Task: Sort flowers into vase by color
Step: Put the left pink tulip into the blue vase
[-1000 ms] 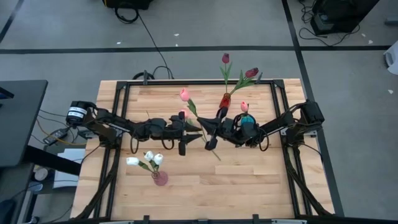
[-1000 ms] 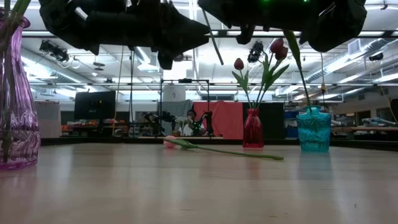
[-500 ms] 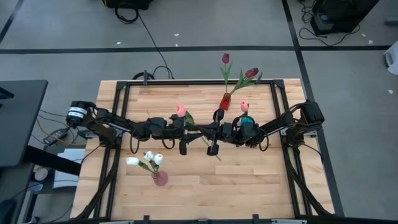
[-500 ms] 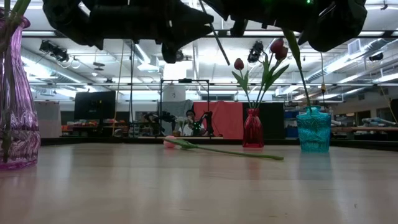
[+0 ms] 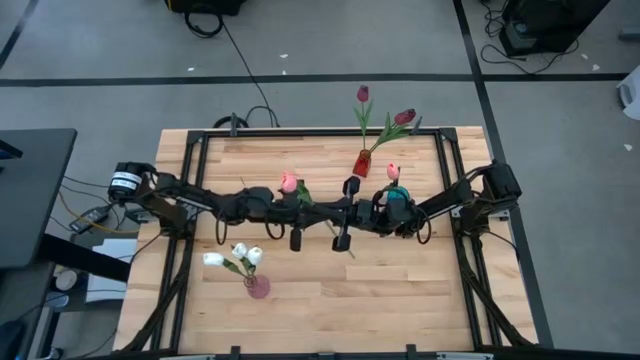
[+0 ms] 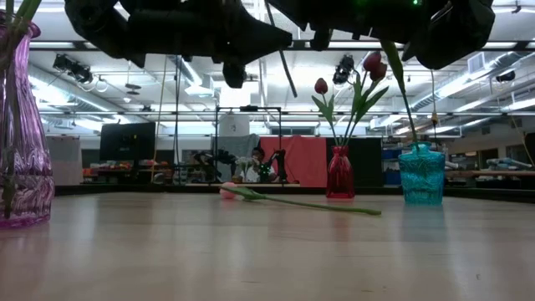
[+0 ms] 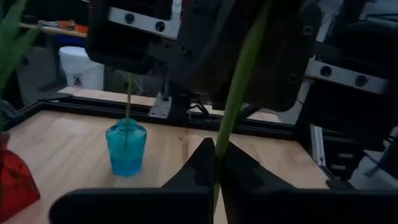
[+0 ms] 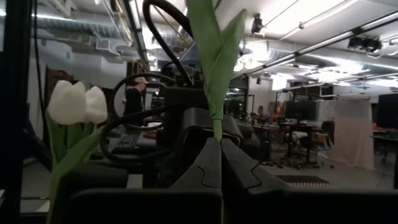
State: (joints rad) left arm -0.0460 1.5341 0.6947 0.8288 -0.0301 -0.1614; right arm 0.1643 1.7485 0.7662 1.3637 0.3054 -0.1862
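My two grippers meet above the table's middle, each shut on the green stem of one pink tulip (image 5: 289,182). My left gripper (image 5: 316,205) (image 7: 216,155) comes from the left and my right gripper (image 5: 336,208) (image 8: 219,146) from the right. A second pink tulip (image 6: 292,202) lies flat on the table below them. Its stem end (image 5: 346,248) shows in the high view. A red vase (image 5: 363,160) holds two dark red tulips. A teal vase (image 5: 398,200) holds a pink tulip. A pink vase (image 5: 258,287) holds white tulips. My left gripper pinches the tulip's stem (image 7: 222,127) between its two fingers. The fingers come level from the table's left and lie across the stem. The tulip is clear of the table. My right gripper pinches the same stem just below a leaf (image 8: 217,127) between its two fingers. The fingers come level from the table's right and lie across the stem. The stem's lower end (image 6: 287,79) hangs slanting below the arms, clear of the table.
The red vase and the teal vase (image 6: 421,176) stand close behind and to the right of the grippers. The pink vase (image 6: 21,134) stands at the near left. Bare wood (image 5: 400,290) lies at the near right. A black frame (image 5: 320,134) edges the table.
The held tulip has tipped. Its pink head has swung from pointing at the far edge down toward the left arm, and now shows over the arm's end. My right gripper has turned with it. My left gripper has moved a little toward my right gripper.
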